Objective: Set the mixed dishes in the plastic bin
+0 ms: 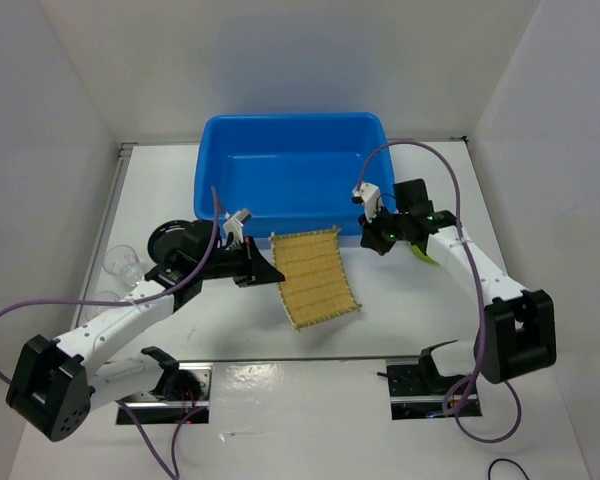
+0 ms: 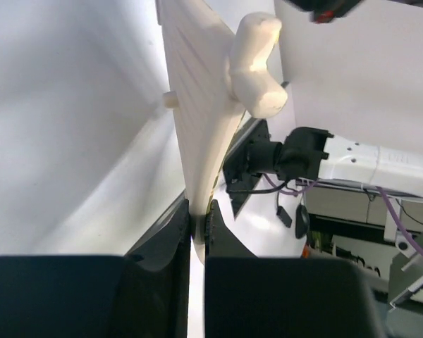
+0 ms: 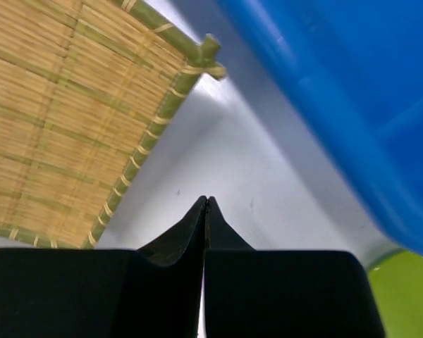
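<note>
The tan woven bamboo mat is held up in the air just in front of the blue plastic bin. My left gripper is shut on the mat's left edge. In the left wrist view the mat runs edge-on up from the closed jaws of this gripper. My right gripper hangs shut and empty beside the bin's front right corner, right of the mat. Its closed tips are over bare table. The lime-green plate shows partly under the right arm. Clear glasses stand at the far left.
White walls close in the table on the left, back and right. The bin's blue wall is close to the right gripper. The green plate sits at its lower right. Purple cables loop from both arms. The right arm shows beyond the mat.
</note>
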Controlling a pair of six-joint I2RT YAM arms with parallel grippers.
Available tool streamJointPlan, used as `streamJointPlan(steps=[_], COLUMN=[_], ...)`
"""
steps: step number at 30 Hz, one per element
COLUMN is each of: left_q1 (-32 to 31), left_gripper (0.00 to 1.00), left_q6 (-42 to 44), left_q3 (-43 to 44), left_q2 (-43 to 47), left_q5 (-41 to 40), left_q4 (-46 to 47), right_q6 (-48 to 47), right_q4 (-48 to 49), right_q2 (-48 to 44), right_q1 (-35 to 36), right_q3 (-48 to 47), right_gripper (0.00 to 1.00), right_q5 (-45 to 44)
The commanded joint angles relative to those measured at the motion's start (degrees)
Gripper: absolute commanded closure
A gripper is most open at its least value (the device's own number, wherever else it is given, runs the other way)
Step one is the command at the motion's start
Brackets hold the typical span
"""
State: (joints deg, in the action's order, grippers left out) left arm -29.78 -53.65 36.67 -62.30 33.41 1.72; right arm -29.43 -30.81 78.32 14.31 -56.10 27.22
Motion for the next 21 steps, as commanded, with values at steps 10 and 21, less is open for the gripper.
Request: streamJointPlan(steps=[10,21], left_q1=[5.69,9.65], left_gripper=[1.0,1.0], left_q6=[2.93,4.96], left_q3=[4.28,21.16], left_q2=[4.73,1.48], left_q5=[3.59,12.38], left_q4=[-8.91,-17.09], right_q6=[2.54,7.11], right_q4=[7.95,15.78], right_q2=[-6.96,-16.44], right_q1=[-4.9,-8.85], right_q3=[3.19,7.23], right_gripper=[1.0,1.0], right_q5=[-0.41,-7.27])
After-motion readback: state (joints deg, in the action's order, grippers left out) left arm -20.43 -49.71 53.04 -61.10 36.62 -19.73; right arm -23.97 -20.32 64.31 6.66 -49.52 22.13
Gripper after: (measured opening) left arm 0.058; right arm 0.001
